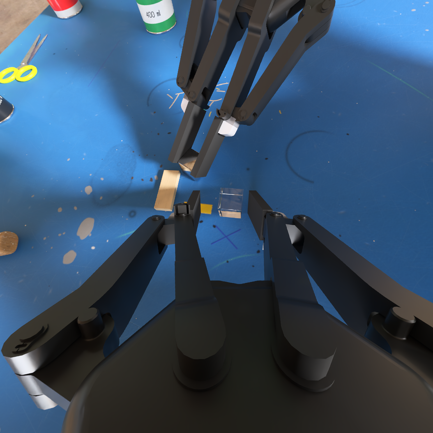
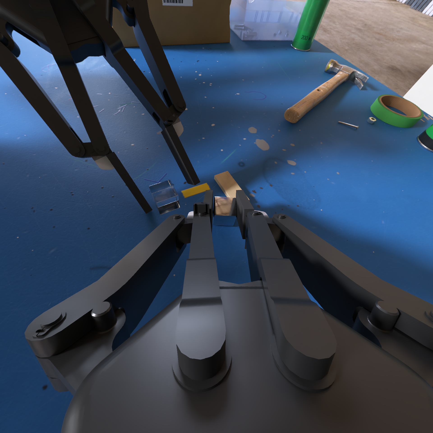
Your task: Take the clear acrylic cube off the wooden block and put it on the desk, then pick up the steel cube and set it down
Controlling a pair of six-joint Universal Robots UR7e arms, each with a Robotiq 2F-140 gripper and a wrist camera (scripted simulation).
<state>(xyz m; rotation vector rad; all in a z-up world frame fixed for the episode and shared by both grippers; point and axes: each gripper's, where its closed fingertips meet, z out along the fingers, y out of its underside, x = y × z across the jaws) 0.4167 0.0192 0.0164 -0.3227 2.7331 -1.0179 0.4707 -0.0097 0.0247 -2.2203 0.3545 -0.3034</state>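
Note:
The clear acrylic cube stands on the blue desk, apart from the wooden block. My left gripper is open, a finger on each side of the cube with a gap at both. The cube and the left gripper also show in the right wrist view. My right gripper is shut on the steel cube, just beside the end of the wooden block and low over the desk. The left wrist view shows the right gripper on the steel cube.
A yellow tape strip lies between the cubes. A hammer, green tape roll, nail and green can are far right. A cardboard box stands at the back. Scissors and cans lie far left.

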